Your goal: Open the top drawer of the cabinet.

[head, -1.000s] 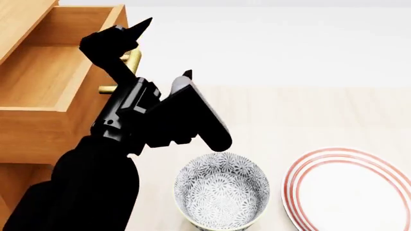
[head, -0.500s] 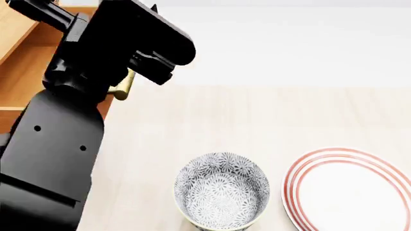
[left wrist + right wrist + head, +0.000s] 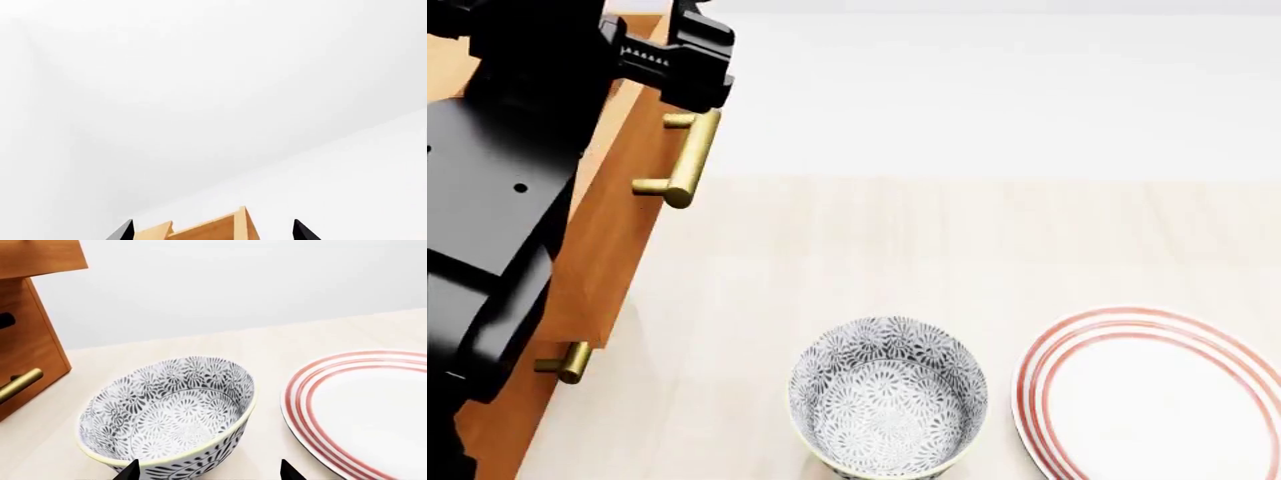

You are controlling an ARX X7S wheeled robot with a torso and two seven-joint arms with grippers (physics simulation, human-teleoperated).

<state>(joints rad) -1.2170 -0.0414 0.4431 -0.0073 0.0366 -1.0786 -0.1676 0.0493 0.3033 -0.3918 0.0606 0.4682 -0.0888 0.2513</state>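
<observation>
Brass handle [image 3: 681, 158] of the top drawer [image 3: 627, 190] bare, far left in head view, on the cabinet [image 3: 30, 335]. Left gripper [image 3: 213, 231] raised over the wood, fingers spread, holding nothing. Right gripper [image 3: 208, 471] spread in front of the bowl [image 3: 170, 412], plate [image 3: 360, 410] beside it.

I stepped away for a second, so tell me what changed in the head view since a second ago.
The left arm let go of the top drawer's brass handle and swung away up and left; its tool now points at the blank wall, open and empty. The top drawer stays pulled out. The patterned bowl and striped plate did not move.
</observation>
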